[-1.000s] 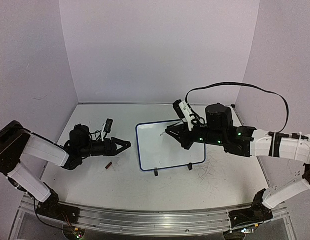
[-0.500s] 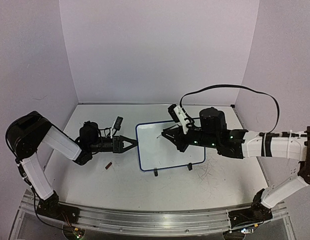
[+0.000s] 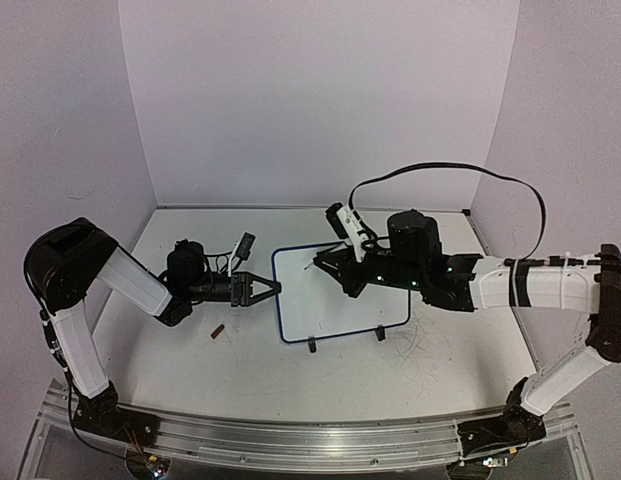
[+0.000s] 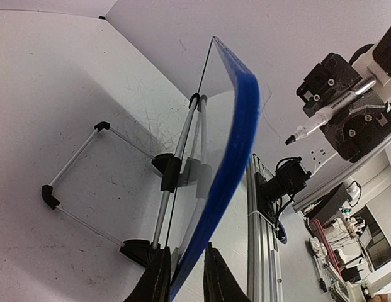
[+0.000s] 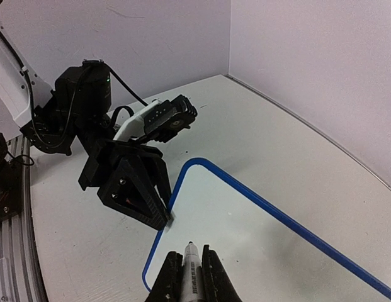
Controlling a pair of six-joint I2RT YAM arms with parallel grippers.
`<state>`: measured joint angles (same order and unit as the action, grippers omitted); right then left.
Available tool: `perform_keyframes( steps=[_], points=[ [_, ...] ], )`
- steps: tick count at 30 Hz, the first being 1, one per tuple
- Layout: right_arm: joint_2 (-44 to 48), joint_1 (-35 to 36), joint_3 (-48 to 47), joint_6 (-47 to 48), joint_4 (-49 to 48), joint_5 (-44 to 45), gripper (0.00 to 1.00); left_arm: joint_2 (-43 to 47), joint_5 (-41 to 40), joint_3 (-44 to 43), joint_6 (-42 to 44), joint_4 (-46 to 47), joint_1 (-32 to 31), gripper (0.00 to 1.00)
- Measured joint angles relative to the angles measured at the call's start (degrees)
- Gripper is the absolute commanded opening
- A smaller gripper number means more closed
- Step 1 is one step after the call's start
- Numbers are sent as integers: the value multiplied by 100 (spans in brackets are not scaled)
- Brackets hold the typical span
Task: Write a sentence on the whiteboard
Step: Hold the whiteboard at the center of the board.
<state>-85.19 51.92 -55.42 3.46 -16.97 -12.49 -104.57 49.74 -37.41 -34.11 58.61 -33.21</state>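
The whiteboard [image 3: 340, 297] stands propped at mid-table, blue-rimmed, its face blank; no sentence shows on it. My left gripper [image 3: 274, 289] reaches in from the left and is shut on the board's left rim. In the left wrist view the blue rim [image 4: 236, 145] runs down between my fingertips [image 4: 186, 253]. My right gripper [image 3: 326, 265] hovers over the board's upper left part, shut on a white marker [image 5: 191, 259] whose dark tip points at the whiteboard [image 5: 264, 233]. The right wrist view shows the left gripper [image 5: 165, 217] pinching the edge just ahead of the marker tip.
A small dark red piece [image 3: 218, 331] lies on the table left of the board. Two black feet [image 3: 312, 347] [image 3: 379, 335] sit at the board's near edge, and a wire stand [image 4: 75, 165] props it behind. A black cable [image 3: 440, 168] arches over the right arm.
My left gripper moved right to the whiteboard's left edge and closed on the rim. The right arm shifted left over the board, still holding the marker.
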Motion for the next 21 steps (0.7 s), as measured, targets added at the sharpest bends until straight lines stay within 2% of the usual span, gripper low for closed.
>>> perform_keyframes(
  steps=[7,14,21],
  points=[
    [-369,107,-238,44,-17,63,0,-52,136,-7,181,0,2,18],
    [-688,284,-570,105,-42,398,0,-149,160,-15,380,20,7,7],
    [-949,361,-675,160,-66,750,0,-234,160,-138,579,92,13,0]
  ],
)
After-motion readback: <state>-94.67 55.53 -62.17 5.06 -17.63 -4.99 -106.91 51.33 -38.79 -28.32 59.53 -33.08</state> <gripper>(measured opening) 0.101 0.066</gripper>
